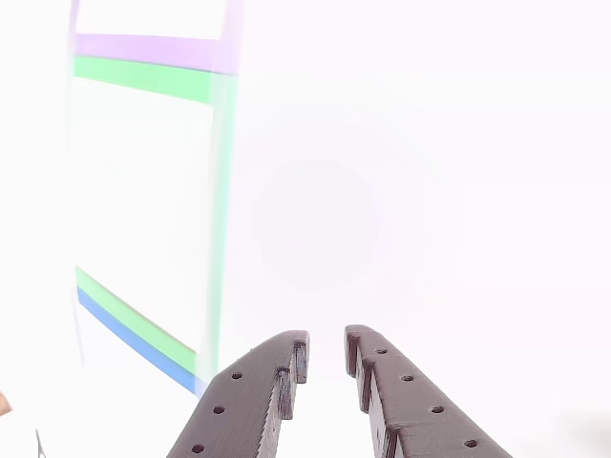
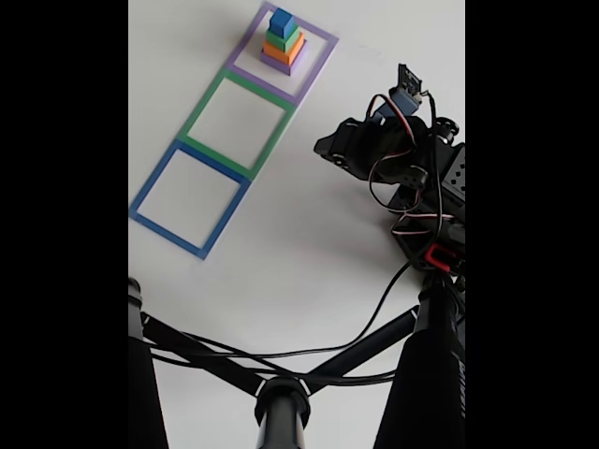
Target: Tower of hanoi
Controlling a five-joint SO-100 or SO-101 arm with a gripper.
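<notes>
The Tower of hanoi (image 2: 283, 42) stands at the top of the fixed view as one stack: a small blue cube on top, then green, orange-yellow and purple blocks. It sits inside the purple tape square (image 2: 316, 67). The arm (image 2: 393, 154) is folded at the right, well away from the stack. In the other view my gripper (image 1: 326, 345) enters from the bottom edge. Its dark fingers (image 1: 258, 401) stand a narrow gap apart with nothing between them, over bare white table.
A green tape square (image 2: 208, 110) and a blue tape square (image 2: 154, 182) lie in a row below the purple one; the green tape (image 1: 143, 76) also shows left of the gripper. Black stand bars (image 2: 281, 402) and cables (image 2: 374, 318) cross the bottom.
</notes>
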